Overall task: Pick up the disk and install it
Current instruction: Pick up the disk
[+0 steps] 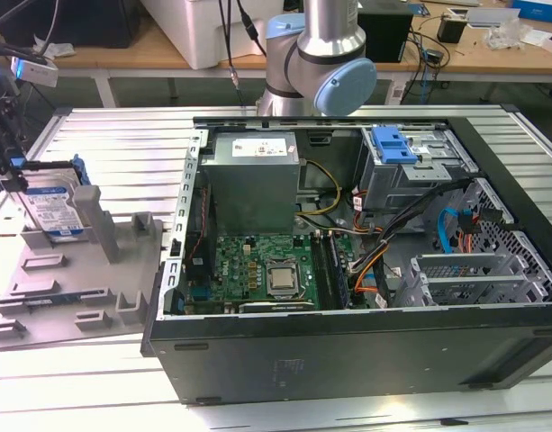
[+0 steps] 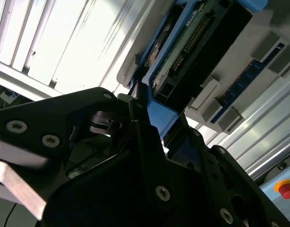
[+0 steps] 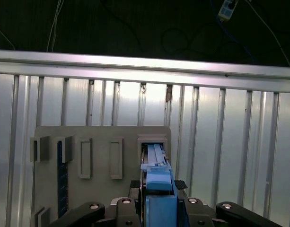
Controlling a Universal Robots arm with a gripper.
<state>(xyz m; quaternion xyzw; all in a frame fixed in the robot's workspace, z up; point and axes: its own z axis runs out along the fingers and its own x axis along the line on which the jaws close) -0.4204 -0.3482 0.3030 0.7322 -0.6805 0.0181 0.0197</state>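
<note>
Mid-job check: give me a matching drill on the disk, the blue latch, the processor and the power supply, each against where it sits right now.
Things:
1. disk
2. blue latch
3. processor
4. power supply

Places:
A. on the green board
B. atop the metal drive cage
C. upright in the grey holder, clamped by the gripper
D. grey box beside the green board, inside the case

Pairs: 1-C, 2-B, 3-A, 4-D.
</note>
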